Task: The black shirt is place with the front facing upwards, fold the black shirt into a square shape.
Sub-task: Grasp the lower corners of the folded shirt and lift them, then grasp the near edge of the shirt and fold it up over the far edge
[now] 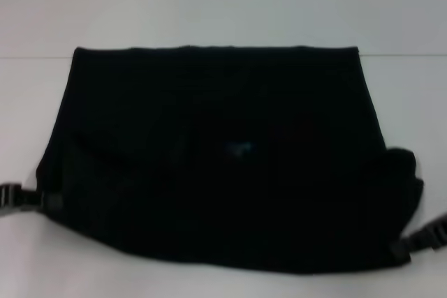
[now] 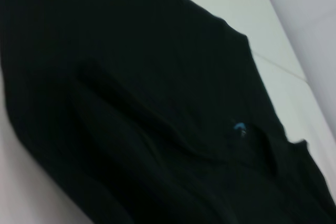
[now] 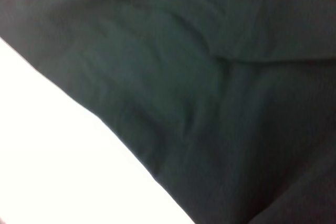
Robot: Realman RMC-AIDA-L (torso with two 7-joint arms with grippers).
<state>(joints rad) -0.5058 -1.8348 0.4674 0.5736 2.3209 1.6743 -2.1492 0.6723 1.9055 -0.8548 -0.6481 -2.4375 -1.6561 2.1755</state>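
grippers sit nearest, one at each near corner of the black shirt. the left gripper is at the near left edge, touching the cloth, and the right gripper is at the near right corner, its tip at the hem. both pincers are nearly shut, most likely holding cloth, though the black fingers blend into the black fabric. the matched placement at both sides looks meant for lifting or carrying one edge evenly, so a fold lands straight rather than skewed.

the shirt lies on the white table, already doubled into a broad dark block, wider than deep. no white lettering shows, so the front seems folded inward. a small blue label sits near the middle, also seen in the left wrist view. at the near right a lump of cloth bulges past the outline.

farther off, the far edge runs straight and level. by my reading the shape is not yet square, and a further fold across is still needed.
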